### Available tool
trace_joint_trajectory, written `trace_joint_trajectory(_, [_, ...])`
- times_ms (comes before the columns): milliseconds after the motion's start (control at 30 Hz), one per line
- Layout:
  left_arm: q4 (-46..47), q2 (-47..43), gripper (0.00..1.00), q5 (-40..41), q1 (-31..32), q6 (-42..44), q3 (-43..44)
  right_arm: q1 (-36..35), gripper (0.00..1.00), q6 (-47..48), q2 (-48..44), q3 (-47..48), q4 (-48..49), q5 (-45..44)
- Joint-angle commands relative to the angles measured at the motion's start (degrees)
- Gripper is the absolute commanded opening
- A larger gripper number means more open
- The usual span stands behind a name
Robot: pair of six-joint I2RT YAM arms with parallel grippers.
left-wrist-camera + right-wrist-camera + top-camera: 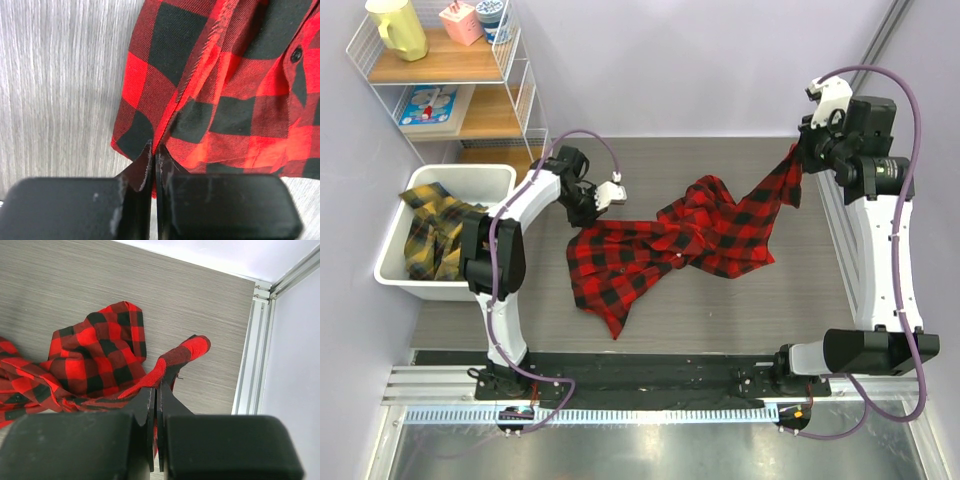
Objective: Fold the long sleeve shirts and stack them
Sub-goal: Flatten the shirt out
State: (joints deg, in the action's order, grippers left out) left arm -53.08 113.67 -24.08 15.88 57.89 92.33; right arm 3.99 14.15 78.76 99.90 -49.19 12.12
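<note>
Clamps red-and-black shirt (pixel 670 245) at both ends: left gripper (pixel 152 152) closed tight on a hem edge, right gripper (pixel 156 390) closed tight on a narrow raised strip. Lies rumpled across grey table (pixel 740 312) between the arms. Shows only from above: yellow-and-black shirts (pixel 435 235) heaped in white bin (pixel 420 285); only from left wrist: dark button (pixel 296 54).

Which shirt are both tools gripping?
The red-and-black checked shirt on the table; the left tool pinches its edge, the right tool a raised end. The yellow-and-black shirts lie bunched in the white bin.
</note>
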Motion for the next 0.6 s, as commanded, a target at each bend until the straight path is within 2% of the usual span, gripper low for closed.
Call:
trace_joint_trajectory(0, [-0.8, -4.4, 0.0, -1.68, -0.06, -5.41, 0.84, -0.03, 0.01, -1.05, 0.33, -1.81, 4.45, 1.32])
trace_joint_trajectory(167, [-0.89, -5.65, 0.0, 2.09, -0.41, -11.82, -0.84, -0.3, 0.01, -2.11, 2.97, 0.12, 5.59, -0.16])
trace_joint_trajectory(200, [-0.62, -5.74, 0.0, 2.71, -0.76, -15.84, -0.41, -0.3, 0.01, -2.37, 3.15, 0.64, 6.2, -1.73])
trace_joint_trajectory(300, [-0.8, -6.96, 0.0, 2.37, -2.52, -22.27, 3.02, 2.15, 0.01, -3.51, 3.77, 4.77, 8.31, -5.96])
trace_joint_trajectory(433, [-0.36, -13.19, 0.0, 1.49, -3.05, -31.93, 7.23, 4.89, 0.01, -7.81, 2.19, 11.97, 12.09, -8.95])
trace_joint_trajectory(567, [-4.64, -16.54, 0.0, 0.78, -1.91, -33.72, 11.37, 5.06, 0.01, -7.48, -0.35, 14.63, 11.75, -6.51])
